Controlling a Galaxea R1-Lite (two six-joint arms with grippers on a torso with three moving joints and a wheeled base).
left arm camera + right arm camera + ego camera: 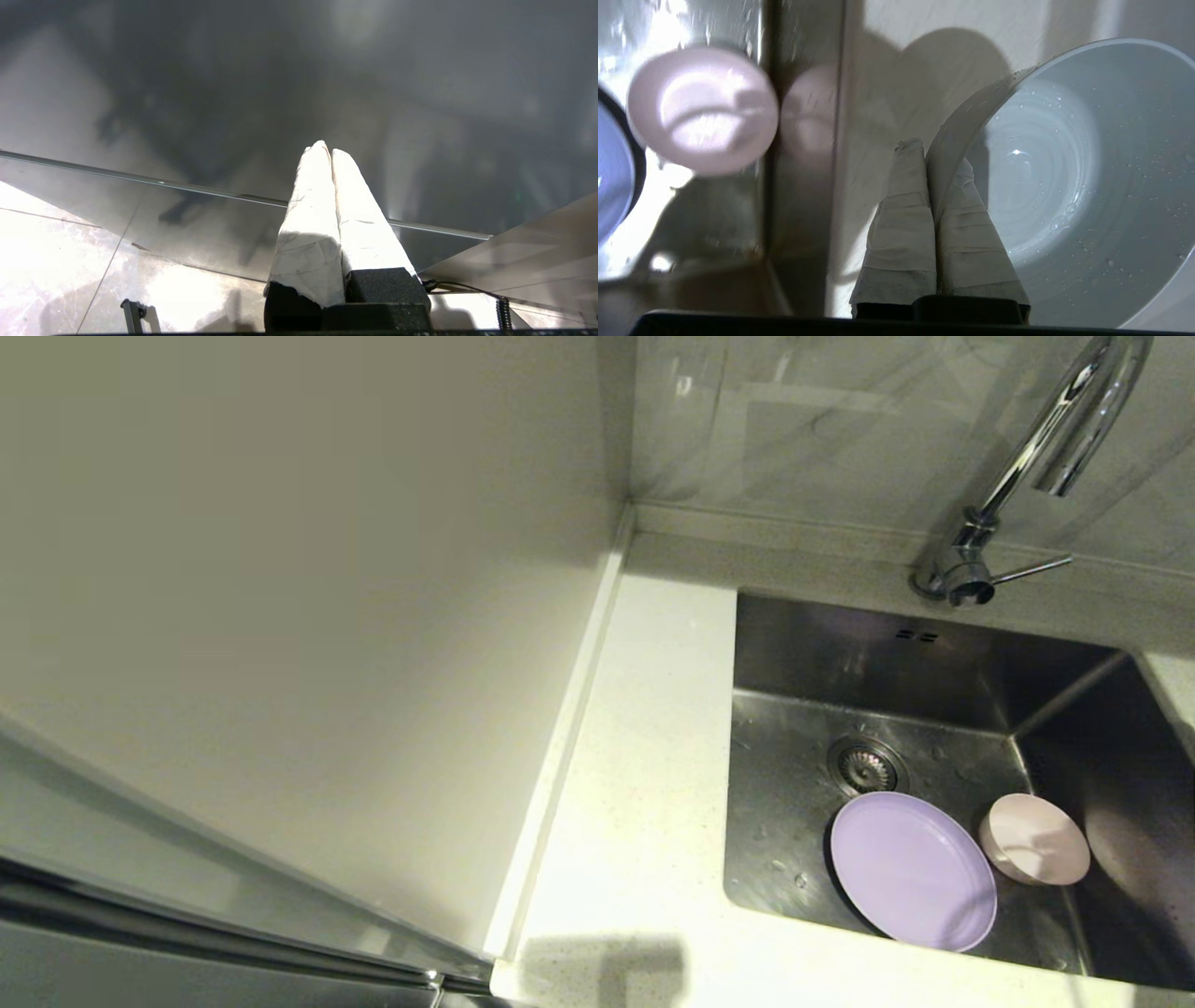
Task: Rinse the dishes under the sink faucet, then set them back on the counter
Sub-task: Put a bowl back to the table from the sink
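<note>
The right claw (930, 158) has its taped fingers pinched tight on the rim of the small pale blue-grey bowl (1064, 186), one finger outside the wall and one inside, and the bowl hangs over the white speckled bench (896, 70) just beside the edge of the rectangular stainless steel sink (794, 709). Water beads cling all over the bowl's inside, so it looks rinsed and slick; a light, stiff, thin-walled piece like this should carry easily on a rim pinch, though the wet wall could slide in the tape if the wrist tilts hard. Down in the basin, the wide flat lilac round plate (913, 870) lies at about 5 o'clock from the round metal drain strainer (866, 766), and the small pale pink bowl (1034, 838) sits touching it at its 3 o'clock, leaning toward the right wall. The plate looks the awkward one: flat, low, wet, with only its raised lip to catch. The pink bowl offers an open rim, best taken like the blue one. The tall chrome gooseneck faucet (1036, 457) stands at 12 o'clock of the basin, no stream visible. The left claw (331, 150) is parked away from the sink, fingers pressed together on nothing.
</note>
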